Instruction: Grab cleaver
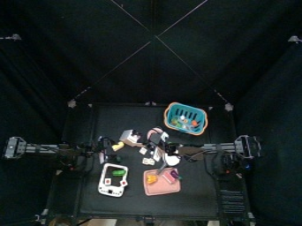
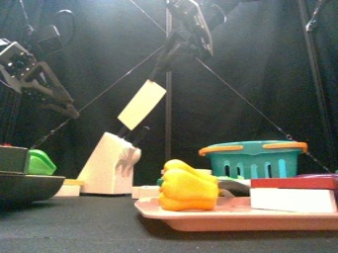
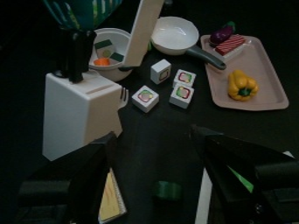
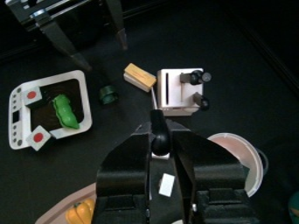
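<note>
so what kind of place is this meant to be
Probably a robot test pen dressed as a toy kitchen: black curtains ring a small table, and on it stand a knife block, a teal basket and a pink tray with a plastic pepper.

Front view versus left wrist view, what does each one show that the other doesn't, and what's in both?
Only the front view: the right claw gripping the cleaver by its handle, high in the air. Only the left wrist view: three sushi pieces and a white bowl. Both: the knife block, yellow pepper, pink tray and teal basket.
</note>
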Action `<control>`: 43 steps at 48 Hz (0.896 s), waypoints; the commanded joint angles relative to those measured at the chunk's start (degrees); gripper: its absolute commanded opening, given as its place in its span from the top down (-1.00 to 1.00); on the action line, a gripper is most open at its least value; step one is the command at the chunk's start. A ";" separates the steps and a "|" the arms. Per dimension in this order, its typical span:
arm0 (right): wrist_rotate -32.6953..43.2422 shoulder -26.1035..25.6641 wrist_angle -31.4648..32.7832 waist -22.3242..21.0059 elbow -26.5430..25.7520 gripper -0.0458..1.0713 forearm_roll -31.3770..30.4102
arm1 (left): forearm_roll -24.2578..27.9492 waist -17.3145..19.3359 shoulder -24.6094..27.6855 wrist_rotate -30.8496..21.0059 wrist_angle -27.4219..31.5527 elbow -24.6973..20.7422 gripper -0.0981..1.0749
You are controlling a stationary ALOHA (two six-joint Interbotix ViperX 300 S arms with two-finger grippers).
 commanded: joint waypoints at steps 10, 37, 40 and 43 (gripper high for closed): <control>0.44 -7.56 -9.58 0.53 5.54 0.36 -0.53 | 0.00 0.18 0.18 0.00 -0.26 -0.70 -0.87; 0.18 -18.46 -29.09 0.53 21.09 0.36 -0.88 | 0.88 0.18 0.09 0.53 -5.71 -0.62 -0.87; -0.18 -20.21 -32.08 0.35 23.82 0.36 -0.79 | 0.88 0.18 0.18 1.14 -7.21 -0.62 -0.87; -0.44 -21.45 -34.98 0.18 26.19 0.36 -0.88 | 0.88 0.18 0.09 1.67 -8.17 -0.62 -0.87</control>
